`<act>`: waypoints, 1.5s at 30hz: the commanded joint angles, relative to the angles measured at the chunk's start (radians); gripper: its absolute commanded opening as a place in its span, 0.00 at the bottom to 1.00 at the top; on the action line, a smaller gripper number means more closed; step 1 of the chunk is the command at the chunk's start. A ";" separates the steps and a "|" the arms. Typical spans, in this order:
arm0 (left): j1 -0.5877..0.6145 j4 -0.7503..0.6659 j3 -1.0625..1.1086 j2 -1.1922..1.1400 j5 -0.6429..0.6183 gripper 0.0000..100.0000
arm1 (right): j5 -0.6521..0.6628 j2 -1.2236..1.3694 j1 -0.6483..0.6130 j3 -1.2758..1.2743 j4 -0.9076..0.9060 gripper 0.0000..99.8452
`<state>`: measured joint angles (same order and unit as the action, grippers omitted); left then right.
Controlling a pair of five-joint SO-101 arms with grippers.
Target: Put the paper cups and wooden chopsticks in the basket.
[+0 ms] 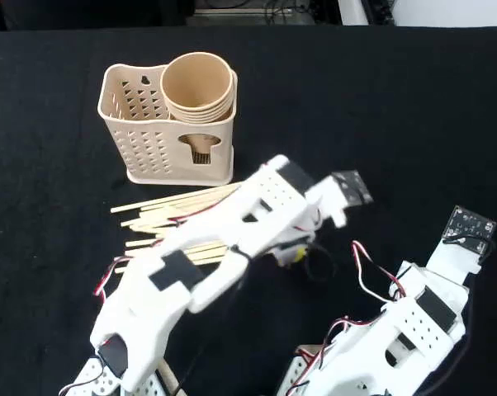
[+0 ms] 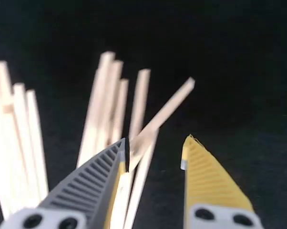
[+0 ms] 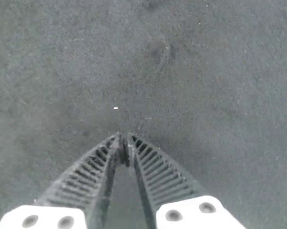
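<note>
A beige slotted basket [image 1: 145, 144] stands at the back left, and a stack of paper cups [image 1: 197, 82] sits in its right compartment. Several wooden chopsticks [image 1: 172, 203] lie loose on the black cloth in front of it, partly under my left arm. The left gripper [image 1: 292, 250] is low over their right ends. In the left wrist view it [image 2: 158, 140] is open, and one slanted chopstick [image 2: 165, 110] crosses at the tip of the grey finger [image 2: 93, 179]. My right gripper [image 3: 125, 139] is shut and empty over bare cloth.
The right arm [image 1: 414, 318] rests at the front right, away from the chopsticks. The basket's left compartment [image 1: 137, 99] has nothing in it. Black cloth [image 1: 381, 107] covers the whole table.
</note>
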<state>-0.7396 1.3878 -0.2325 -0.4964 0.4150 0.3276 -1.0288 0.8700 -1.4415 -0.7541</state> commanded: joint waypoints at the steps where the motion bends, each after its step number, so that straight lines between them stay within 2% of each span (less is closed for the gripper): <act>1: -0.012 -0.072 0.071 0.114 -0.012 0.19 | 0.002 -0.018 -0.012 0.004 0.017 0.02; 6: -0.010 -0.106 0.145 0.201 -0.011 0.19 | 0.002 -0.018 -0.012 0.004 0.017 0.02; 11: -0.008 -0.195 0.203 0.167 0.000 0.19 | 0.002 -0.018 -0.012 0.004 0.017 0.02; 15: 0.001 -0.183 0.208 0.107 0.081 0.19 | 0.002 -0.018 -0.012 0.004 0.017 0.02; 21: 0.036 -0.133 0.180 0.097 0.166 0.13 | 0.002 -0.018 -0.012 0.004 0.017 0.02; 33: 0.036 -0.129 0.166 0.087 0.170 0.13 | 0.002 -0.018 -0.012 0.004 0.017 0.02; 38: 0.035 -0.124 0.166 0.091 0.172 0.04 | 0.002 -0.018 -0.012 0.004 0.017 0.02; 42: 0.035 -0.124 0.168 0.095 0.172 0.09 | 0.002 -0.018 -0.012 0.004 0.017 0.02; 45: 0.035 -0.127 0.168 0.095 0.170 0.06 | 0.002 -0.018 -0.012 0.004 0.017 0.02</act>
<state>-0.7196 1.2605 -0.0253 -0.4196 0.5792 0.3261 -1.0288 0.8700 -1.4415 -0.7541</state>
